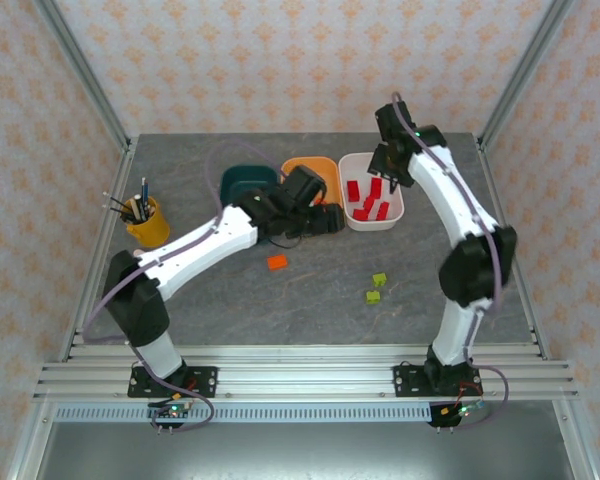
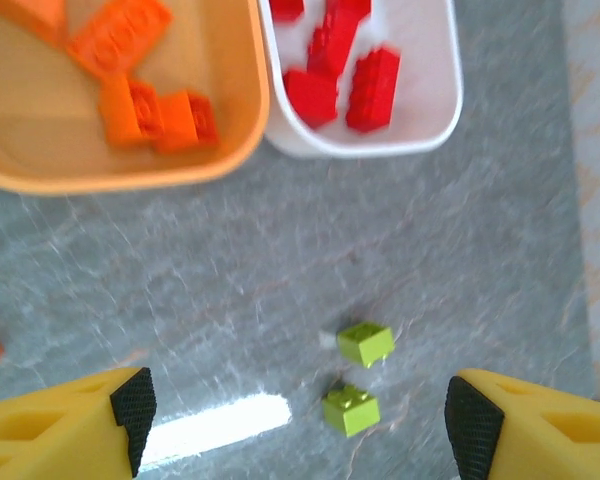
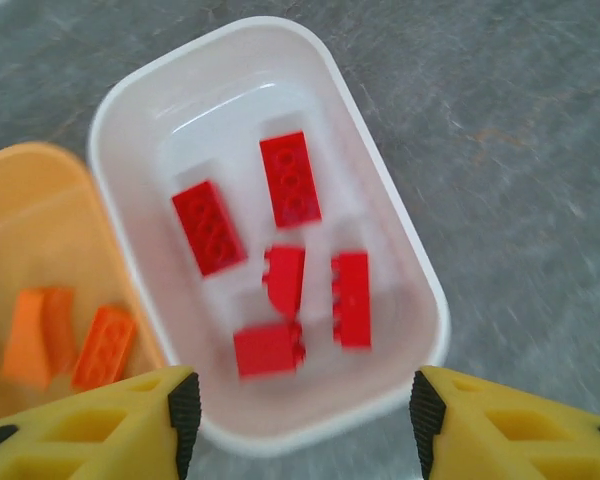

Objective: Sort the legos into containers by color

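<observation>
**A:** What is in the white rounded plastic tub (image 3: 220, 90)?

**B:** Five red plastic bricks (image 3: 290, 180), lying loose on its floor. The right jaws hang over it, spread wide with nothing between them.

**A:** And its neighbours?

**B:** The orange plastic tub (image 2: 30, 100) touches the white tub's left side and holds at least four orange bricks (image 2: 120, 35). Further left of the white tub sits the dark teal plastic tub (image 1: 242, 180). The left arm (image 1: 210, 240) covers part of it, and I can't tell what it holds.

**A:** Anything outside the tubs?

**B:** Two lime green bricks (image 2: 365, 343) lie just beside each other on the grey stone-patterned surface (image 1: 230, 300), well apart from the white tub on its near side. One orange brick (image 1: 277, 262) lies on the surface to the near left of the white tub.

**A:** The left jaws?

**B:** Open and empty, just left of the white tub's near corner, in front of the orange tub.
</observation>
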`<move>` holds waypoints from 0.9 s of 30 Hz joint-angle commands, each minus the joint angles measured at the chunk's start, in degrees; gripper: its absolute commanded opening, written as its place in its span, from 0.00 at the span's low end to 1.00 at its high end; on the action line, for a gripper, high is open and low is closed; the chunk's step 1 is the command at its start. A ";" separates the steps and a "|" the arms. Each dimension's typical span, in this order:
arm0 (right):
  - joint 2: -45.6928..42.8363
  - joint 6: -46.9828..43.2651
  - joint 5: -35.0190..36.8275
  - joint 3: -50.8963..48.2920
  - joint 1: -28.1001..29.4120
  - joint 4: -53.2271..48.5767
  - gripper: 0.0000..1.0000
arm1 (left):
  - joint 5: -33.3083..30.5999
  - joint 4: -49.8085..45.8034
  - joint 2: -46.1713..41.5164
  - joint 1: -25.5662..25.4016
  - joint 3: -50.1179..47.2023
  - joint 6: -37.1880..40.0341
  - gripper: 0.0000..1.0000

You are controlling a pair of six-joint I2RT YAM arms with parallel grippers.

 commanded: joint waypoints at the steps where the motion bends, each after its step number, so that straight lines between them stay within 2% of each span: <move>1: -10.75 6.60 -1.02 -11.26 1.57 -4.21 0.60 | 1.37 -4.41 3.54 -3.24 2.49 -3.23 0.79; 6: -31.05 13.03 -6.42 -28.03 2.40 -9.17 0.62 | 1.48 -7.51 10.49 -8.33 7.30 -6.97 0.80; 12: -49.96 17.98 -9.96 -37.56 2.51 -19.06 0.65 | 0.98 -13.35 21.40 -13.28 15.71 -11.04 0.82; 18: -58.53 19.76 -12.68 -40.98 2.54 -26.12 0.65 | 1.33 -17.29 29.26 -16.36 22.81 -14.53 0.83; 27: -63.57 19.94 -13.38 -41.27 2.55 -28.64 0.64 | 0.35 -18.29 36.00 -17.26 28.41 -15.78 0.77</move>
